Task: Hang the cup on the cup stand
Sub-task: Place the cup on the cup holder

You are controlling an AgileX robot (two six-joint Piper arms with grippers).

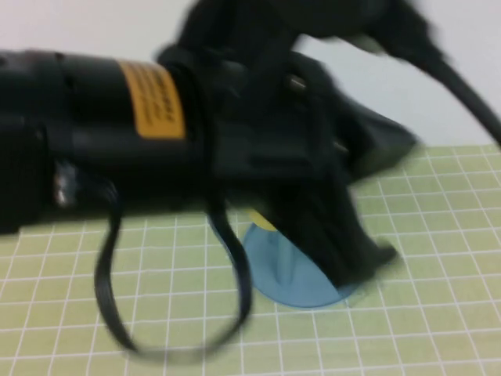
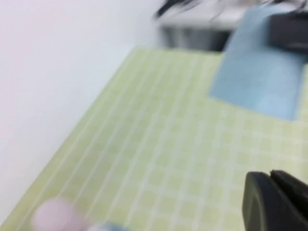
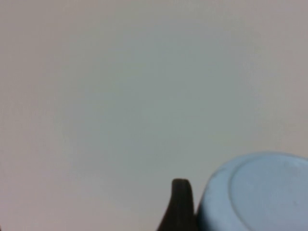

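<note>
The cup (image 3: 260, 192), a light blue tumbler, is in my right gripper (image 2: 288, 30), which is shut on it and holds it above the table. One dark finger (image 3: 179, 204) presses its side, and its flat bottom faces the wrist camera. From the left wrist view the same cup (image 2: 260, 77) hangs over the green mat. My left gripper (image 2: 270, 174) is shut on nothing, raised over the mat. A blurred black arm (image 1: 196, 133) fills the high view. Under it shows a round blue base (image 1: 301, 286), apparently the cup stand, its posts mostly hidden.
The green grid mat (image 1: 438, 258) covers the table up to a white wall. A pale pink cup (image 2: 57, 214) stands near the mat's edge, and a bit of yellow (image 1: 262, 219) peeks out beside the blue base. A loose black cable loop (image 1: 117, 313) hangs from the arm.
</note>
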